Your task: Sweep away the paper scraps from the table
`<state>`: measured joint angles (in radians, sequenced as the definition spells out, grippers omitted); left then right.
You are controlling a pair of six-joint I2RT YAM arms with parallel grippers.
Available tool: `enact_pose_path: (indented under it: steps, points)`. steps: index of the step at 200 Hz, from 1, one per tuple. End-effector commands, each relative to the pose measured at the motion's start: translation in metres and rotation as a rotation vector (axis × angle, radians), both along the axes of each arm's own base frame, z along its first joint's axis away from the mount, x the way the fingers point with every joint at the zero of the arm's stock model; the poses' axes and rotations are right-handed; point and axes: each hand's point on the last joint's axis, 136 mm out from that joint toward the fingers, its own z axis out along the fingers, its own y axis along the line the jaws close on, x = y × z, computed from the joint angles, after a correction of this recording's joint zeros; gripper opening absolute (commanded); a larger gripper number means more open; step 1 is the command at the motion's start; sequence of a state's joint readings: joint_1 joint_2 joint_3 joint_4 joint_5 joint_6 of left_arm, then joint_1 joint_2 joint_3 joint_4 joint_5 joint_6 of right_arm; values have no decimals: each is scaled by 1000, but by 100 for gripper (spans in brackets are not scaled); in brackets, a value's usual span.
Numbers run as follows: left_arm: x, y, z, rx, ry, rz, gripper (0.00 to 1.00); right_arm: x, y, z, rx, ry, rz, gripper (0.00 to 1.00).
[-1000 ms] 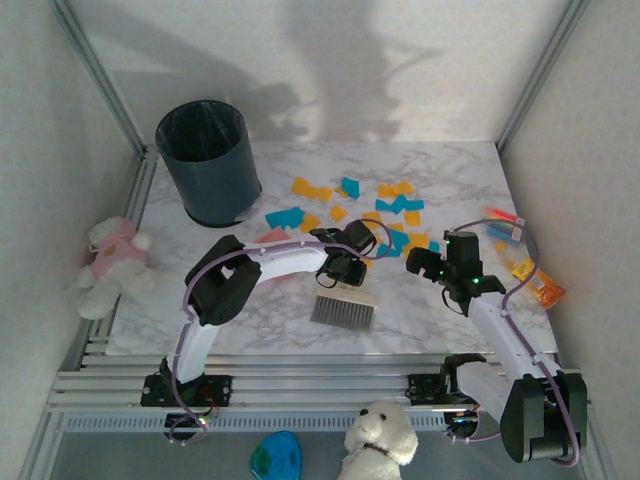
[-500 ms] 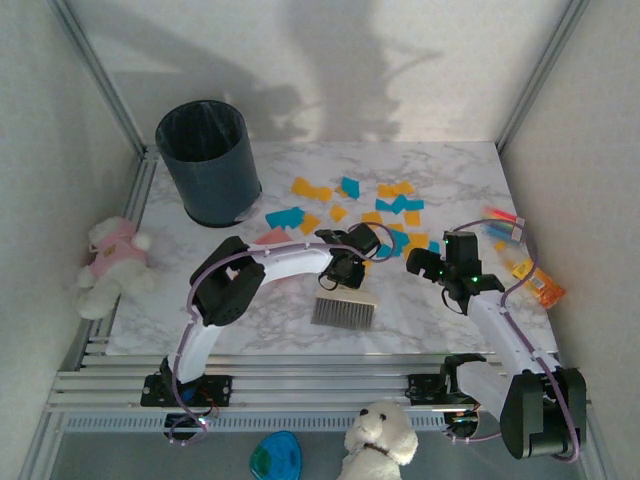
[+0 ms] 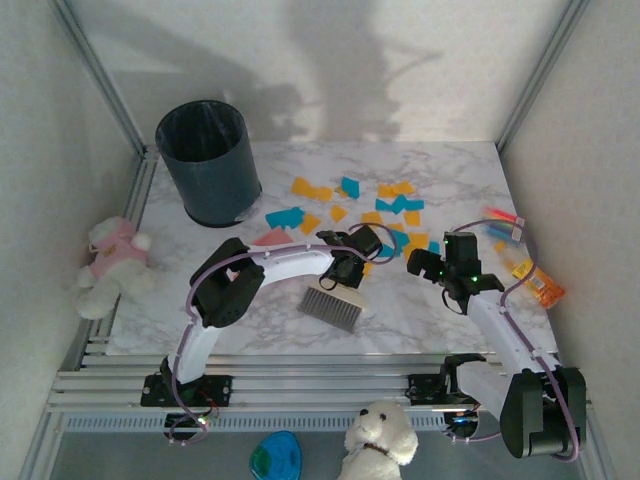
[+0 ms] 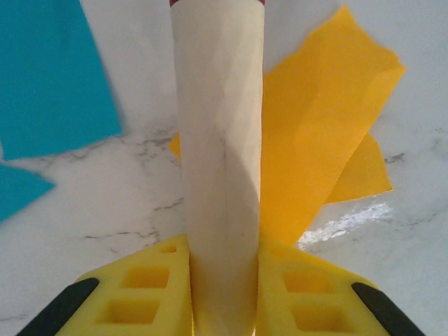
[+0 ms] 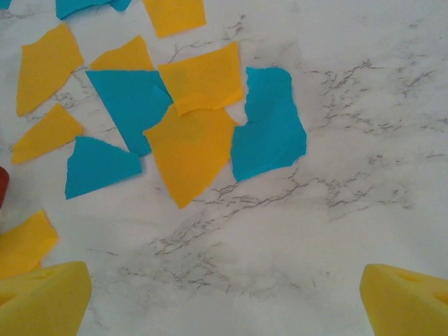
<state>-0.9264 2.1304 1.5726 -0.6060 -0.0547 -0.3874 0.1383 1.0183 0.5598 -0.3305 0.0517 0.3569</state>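
Orange-yellow and teal paper scraps [image 3: 396, 205] lie scattered over the back middle of the marbled table [image 3: 430, 320]. My left gripper [image 3: 347, 268] is shut on the cream handle of a hand brush [image 3: 330, 305], whose grey bristles point toward the near edge. In the left wrist view the handle [image 4: 220, 154] sits squeezed between the yellow pads [image 4: 143, 297] of the left gripper [image 4: 222, 287], over an orange scrap [image 4: 322, 140]. My right gripper [image 3: 440, 266] hovers open just right of the brush. Its wrist view shows the right gripper [image 5: 224, 308] above bare marble, with orange [image 5: 192, 150] and teal [image 5: 269, 129] scraps ahead.
A dark bin [image 3: 207, 160] stands at the back left. A pink dustpan [image 3: 272, 238] lies behind the left arm. Striped packets [image 3: 505, 222] and an orange packet [image 3: 538, 283] lie at the right edge. Plush toys sit off the table at the left [image 3: 110, 262] and front [image 3: 378, 440].
The left jaws have closed on the brush handle. The brush head has swung a little to the left and now lies at a slant. The right arm has barely moved.
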Motion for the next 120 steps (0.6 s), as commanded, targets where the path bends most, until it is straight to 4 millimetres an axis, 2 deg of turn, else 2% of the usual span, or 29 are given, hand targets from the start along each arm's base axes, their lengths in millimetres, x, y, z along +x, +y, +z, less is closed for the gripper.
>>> enact_pose_path:
  steps: [1,13,40,77,120]
  points:
    - [17,11,45,39,-164,-33,20,8,4,14,20,-25,-2,99]
    - [21,9,56,31,-207,-65,21,9,8,15,37,-28,12,99]
    - [22,4,67,21,-258,-177,21,11,23,20,113,-39,55,99]
    - [21,-4,80,-50,-323,-336,21,15,46,38,227,-66,138,99]
    - [25,-9,101,-159,-379,-434,20,16,71,61,387,-99,234,97]
